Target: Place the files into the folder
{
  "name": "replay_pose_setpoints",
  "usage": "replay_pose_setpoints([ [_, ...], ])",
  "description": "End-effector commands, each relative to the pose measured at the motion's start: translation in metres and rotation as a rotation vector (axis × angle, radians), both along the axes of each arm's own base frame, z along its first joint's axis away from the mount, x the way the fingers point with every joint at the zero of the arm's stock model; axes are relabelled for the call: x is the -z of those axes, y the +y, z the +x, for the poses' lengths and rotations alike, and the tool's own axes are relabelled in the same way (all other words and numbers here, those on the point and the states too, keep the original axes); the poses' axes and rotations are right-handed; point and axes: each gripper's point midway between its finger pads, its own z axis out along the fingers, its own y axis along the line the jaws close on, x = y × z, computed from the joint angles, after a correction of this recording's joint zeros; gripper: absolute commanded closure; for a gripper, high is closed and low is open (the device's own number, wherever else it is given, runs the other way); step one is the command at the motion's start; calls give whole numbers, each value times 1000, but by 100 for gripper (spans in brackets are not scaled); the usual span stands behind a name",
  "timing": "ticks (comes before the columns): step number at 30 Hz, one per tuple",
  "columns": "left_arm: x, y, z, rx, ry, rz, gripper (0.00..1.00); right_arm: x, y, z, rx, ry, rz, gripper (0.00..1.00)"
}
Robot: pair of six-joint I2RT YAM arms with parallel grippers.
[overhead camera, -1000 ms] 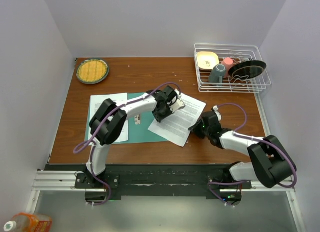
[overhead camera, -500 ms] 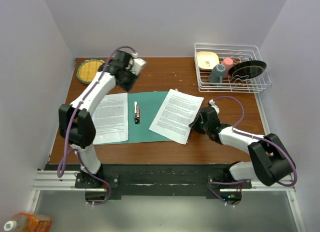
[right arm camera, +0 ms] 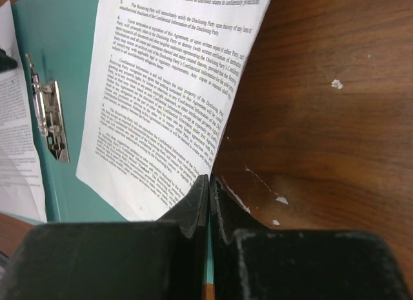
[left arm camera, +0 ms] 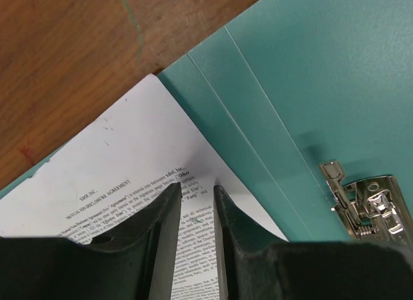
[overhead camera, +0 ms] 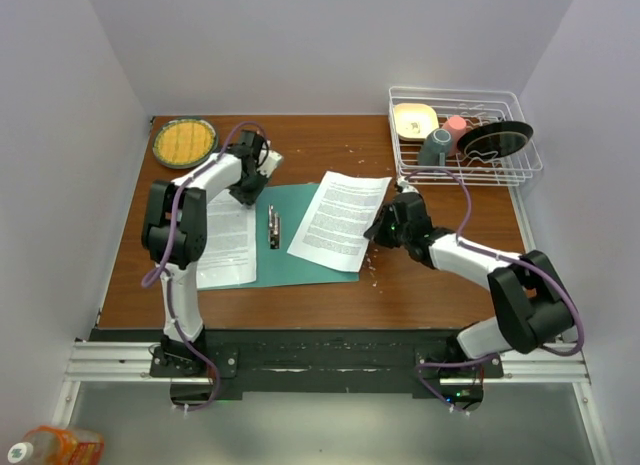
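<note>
Right gripper (right arm camera: 210, 180) is pinching the edge of one printed sheet (right arm camera: 168, 87) lying half on my open teal folder (right arm camera: 61, 48), left gripper (left arm camera: 197, 190) is slightly spread over the other sheet (left arm camera: 116, 177) on its left flap, so I'd call it roughly halfway.

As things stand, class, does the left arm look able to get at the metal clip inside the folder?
Probably yes. The left gripper is close to the clip, which lies bare on the open folder; nothing covers it or stands between them.
</note>
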Motion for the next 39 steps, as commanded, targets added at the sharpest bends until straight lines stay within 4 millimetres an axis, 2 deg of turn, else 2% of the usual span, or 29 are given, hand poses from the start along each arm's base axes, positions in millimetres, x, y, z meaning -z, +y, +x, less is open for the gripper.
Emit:
replay_pose_setpoints([
  [1,4,-7,4,6,-12,-19,69,-10,22,5,-108,-19,43,100],
  [5,11,-17,-16,50,12,-19,70,-1,41,4,-187,30,95,100],
  [7,19,-22,-30,73,40,-22,70,-6,49,5,-226,26,117,100],
  [14,29,-31,-59,120,80,-23,71,-13,49,9,-276,8,71,100],
  [17,30,-32,-62,122,81,-25,72,-15,47,9,-279,1,52,100],
  [30,22,-51,-70,159,71,-40,73,-5,44,-23,-348,39,-7,100],
  [39,29,-41,-72,165,66,10,73,1,32,-41,-347,83,-45,100],
])
